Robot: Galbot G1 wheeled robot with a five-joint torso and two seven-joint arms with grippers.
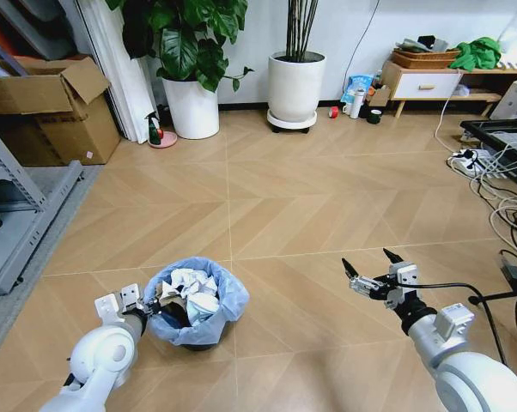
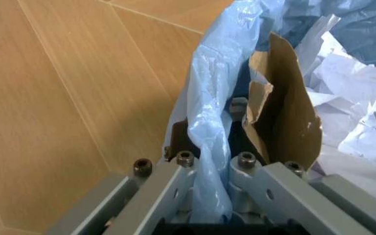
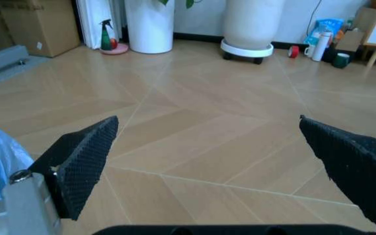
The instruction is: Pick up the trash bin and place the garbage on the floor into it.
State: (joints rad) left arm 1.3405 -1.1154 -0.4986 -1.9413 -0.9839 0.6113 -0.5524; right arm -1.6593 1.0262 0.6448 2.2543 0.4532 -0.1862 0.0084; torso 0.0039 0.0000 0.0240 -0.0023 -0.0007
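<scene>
The trash bin stands on the wooden floor, low and a bit to the left in the head view. It has a crinkly light-blue bag pulled over its rim, and the bag puffs out all around the top. Inside the bin lies the garbage: crumpled white paper piled high and a torn piece of brown paper standing up near the left edge. The left gripper is at the left rim of the bin. Its claw is pinched tight on the rim, with the blue bag squeezed between the two gray fingers; one finger sits outside the bin wall and the other inside, touching the brown paper. The right gripper hangs in the air to the right of the bin, well apart from it. Its two black fingertips are spread wide with nothing between them, and bare floor shows in the gap. The floor around the bin and ahead of it is open. Far back by the wall stand two big white plant pots, a green spray bottle and a cardboard box. On the right edge lie cables, and a gray shelf stands on the left edge.
</scene>
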